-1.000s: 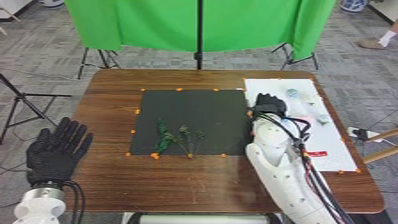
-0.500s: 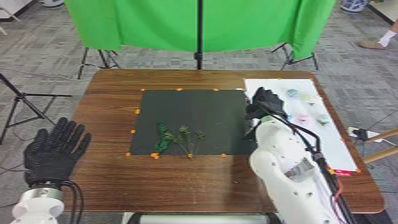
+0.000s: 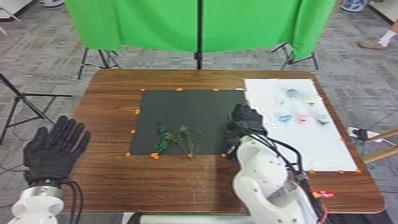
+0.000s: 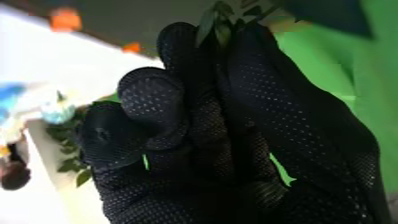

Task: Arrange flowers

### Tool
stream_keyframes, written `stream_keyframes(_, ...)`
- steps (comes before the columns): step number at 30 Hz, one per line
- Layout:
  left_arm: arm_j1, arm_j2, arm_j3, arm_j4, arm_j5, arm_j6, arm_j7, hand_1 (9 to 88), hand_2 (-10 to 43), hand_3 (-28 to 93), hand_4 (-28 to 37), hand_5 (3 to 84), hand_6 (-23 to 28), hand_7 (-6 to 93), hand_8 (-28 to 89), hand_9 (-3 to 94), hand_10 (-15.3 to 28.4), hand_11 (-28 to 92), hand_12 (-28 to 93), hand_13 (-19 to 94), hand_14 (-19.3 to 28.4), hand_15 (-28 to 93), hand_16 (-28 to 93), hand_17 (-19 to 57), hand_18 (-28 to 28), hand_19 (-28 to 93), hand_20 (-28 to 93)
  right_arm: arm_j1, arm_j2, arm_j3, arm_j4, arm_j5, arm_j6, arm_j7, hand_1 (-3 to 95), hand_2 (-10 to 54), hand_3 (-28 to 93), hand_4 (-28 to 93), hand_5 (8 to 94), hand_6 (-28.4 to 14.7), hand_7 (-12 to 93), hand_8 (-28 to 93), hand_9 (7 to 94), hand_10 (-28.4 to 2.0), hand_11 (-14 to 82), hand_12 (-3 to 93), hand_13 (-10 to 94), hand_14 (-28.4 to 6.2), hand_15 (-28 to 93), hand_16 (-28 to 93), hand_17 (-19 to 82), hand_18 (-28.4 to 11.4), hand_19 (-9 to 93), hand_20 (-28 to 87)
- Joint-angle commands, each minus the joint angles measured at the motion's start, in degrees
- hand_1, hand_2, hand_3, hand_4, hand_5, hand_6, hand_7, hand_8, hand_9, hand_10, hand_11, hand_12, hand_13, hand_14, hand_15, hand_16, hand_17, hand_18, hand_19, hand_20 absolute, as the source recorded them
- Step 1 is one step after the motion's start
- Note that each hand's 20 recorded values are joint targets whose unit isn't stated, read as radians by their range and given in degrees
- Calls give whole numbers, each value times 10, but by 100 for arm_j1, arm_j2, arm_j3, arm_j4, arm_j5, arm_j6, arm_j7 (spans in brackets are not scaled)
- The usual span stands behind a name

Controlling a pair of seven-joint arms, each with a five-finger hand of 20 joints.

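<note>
Brown wooden table [image 3: 160,185], one, standing before a green curtain [image 3: 200,25]; bearing a black mat [image 3: 195,107] and, to its right, a white sheet [image 3: 333,150].

Change: right hand [image 3: 246,120] moving leftward, off the white sheet and over the right part of the black mat.

Held: leaves [image 4: 207,26], green, narrow; fingers closing round them, tips sprouting past the glove. Full length of stem: cannot tell.

On the mat: one dense green sprig [image 3: 163,139] and a few thin-stemmed sprigs [image 3: 185,137], lying side by side near the front edge.

On the sheet: blue flower [image 3: 291,93] and pink flower [image 3: 303,118], among others, awaiting their turn.

Left hand [image 3: 55,150]: resting out at the left, fingers lying straight, holding nothing.

Meaning: the bouquet is probably gaining another piece of greenery; next move is likely calling for a low, gentle release beside the sprigs. Risk: the leaves catching on the thin stems and dragging them askew
</note>
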Motion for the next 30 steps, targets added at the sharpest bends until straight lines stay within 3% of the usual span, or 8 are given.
stream_keyframes(1, 40, 4, 10, 22, -39, 98, -65, 302, 193, 735, -283, 480, 88, 154, -96, 406, 147, 218, 122, 307, 150, 429, -59, -38, 142, 357, 191, -152, -162, -84, 121, -185, 6, -135, 637, -95, 693, -245, 760, -13, 418, 218, 859, -111, 180, 519, 732, -114, 607, 488, 453, -257, 932, 486)
stream_keyframes(5, 43, 6, 9, 24, -36, 118, -77, 302, 193, 735, -283, 480, 88, 155, -96, 406, 146, 218, 122, 306, 149, 428, -59, -38, 142, 357, 191, -149, -230, -154, 207, -288, 58, -113, 634, -95, 695, -245, 752, -13, 428, 216, 852, -112, 187, 521, 729, -114, 613, 485, 454, -256, 932, 486)
stream_keyframes(11, 50, -3, 5, 26, -29, 115, -74, 302, 194, 735, -283, 480, 88, 155, -96, 406, 146, 219, 122, 307, 148, 429, -59, -38, 142, 357, 191, -212, -348, -131, 222, -247, -291, -128, 607, -95, 704, -247, 726, -20, 440, 204, 832, -119, 198, 513, 710, -121, 630, 481, 450, -258, 932, 489)
stream_keyframes(15, 76, -18, 21, 19, -35, 89, -82, 300, 193, 737, -282, 480, 86, 156, -96, 406, 146, 219, 122, 307, 148, 428, -59, -38, 142, 357, 191, -216, -360, -92, 210, -119, -427, -64, 568, -95, 700, -256, 691, -39, 374, 187, 810, -139, 143, 435, 692, -123, 610, 436, 435, -259, 932, 475)
stream_keyframes(22, 82, -20, 13, 22, -35, 88, -66, 301, 192, 736, -282, 480, 86, 157, -97, 406, 146, 219, 122, 307, 149, 428, -58, -38, 142, 358, 191, -216, -354, -50, 153, -88, -392, -32, 515, -95, 741, -260, 677, -68, 274, 174, 759, -171, 221, 351, 684, -135, 620, 404, 426, -262, 932, 473)
stream_keyframes(24, 75, -17, 14, 25, -41, 97, -67, 301, 192, 735, -282, 480, 86, 157, -97, 405, 147, 218, 121, 307, 149, 428, -58, -38, 142, 358, 191, -243, -350, -30, 107, -73, -361, -22, 498, -95, 755, -263, 670, -73, 261, 127, 747, -178, 247, 327, 683, -141, 632, 377, 426, -262, 932, 473)
stream_keyframes(26, 97, -29, 6, 17, -37, 96, -58, 301, 192, 735, -282, 480, 86, 157, -97, 405, 146, 218, 121, 306, 149, 428, -58, -38, 142, 358, 190, -254, -349, -8, 80, -94, -337, -16, 474, -95, 762, -254, 662, -78, 258, -32, 734, -188, 281, 281, 680, -146, 645, 349, 427, -263, 932, 474)
stream_keyframes(30, 101, -11, 20, 21, -62, 113, -27, 301, 192, 735, -282, 480, 86, 158, -97, 405, 145, 219, 122, 306, 149, 428, -58, -38, 142, 357, 190, -261, -279, 74, -23, -54, -317, 69, 458, -95, 767, -253, 652, -84, 238, -68, 721, -197, 296, 259, 675, -150, 653, 344, 427, -263, 932, 476)
